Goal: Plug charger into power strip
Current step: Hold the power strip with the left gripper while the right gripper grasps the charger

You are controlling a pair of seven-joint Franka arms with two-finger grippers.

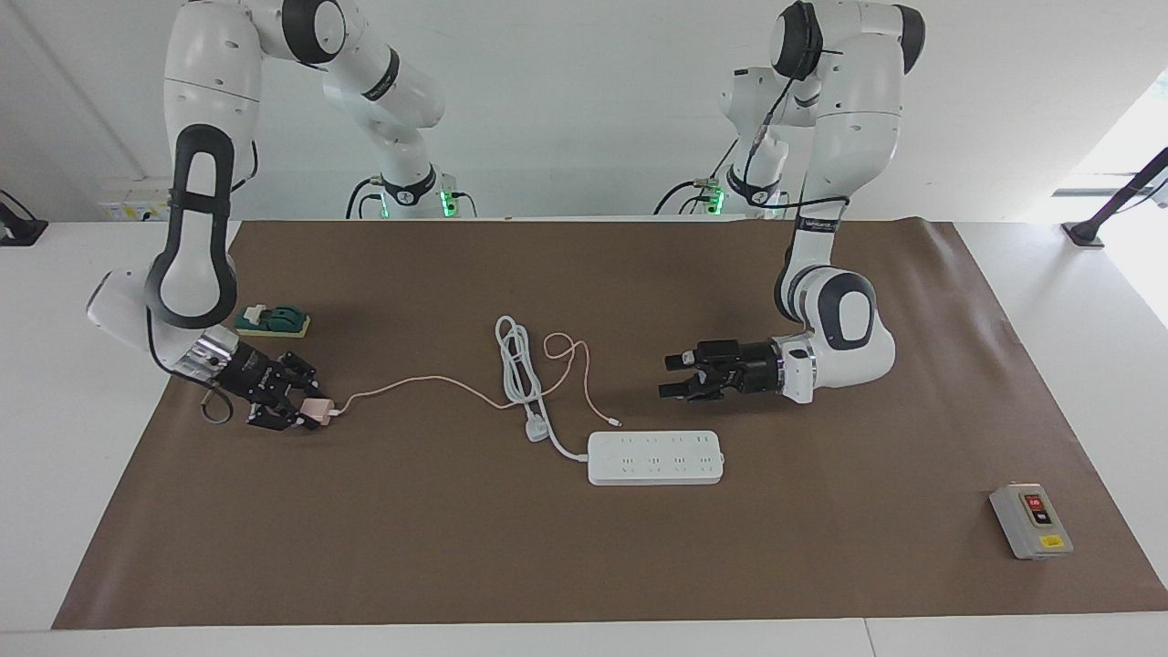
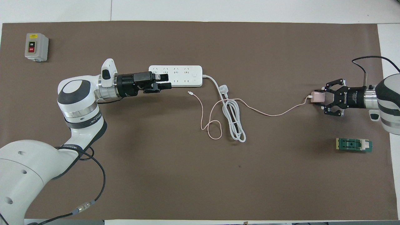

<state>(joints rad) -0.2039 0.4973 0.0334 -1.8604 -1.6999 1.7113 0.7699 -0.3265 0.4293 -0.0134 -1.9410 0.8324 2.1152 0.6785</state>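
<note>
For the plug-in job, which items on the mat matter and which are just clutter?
Belongs to the job:
- charger, held by the right gripper at the right arm's end
- power strip, on the mat, with the left gripper open in the air beside it

Lying about:
- grey switch box
- green block

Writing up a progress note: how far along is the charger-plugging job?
Done: the right gripper has shut on the charger at its end of the table. In hand: nothing lifted yet; its pink cable trails on the mat. Left: carrying it to the power strip, whose sockets stand empty. The left gripper waits open beside the strip.
</note>
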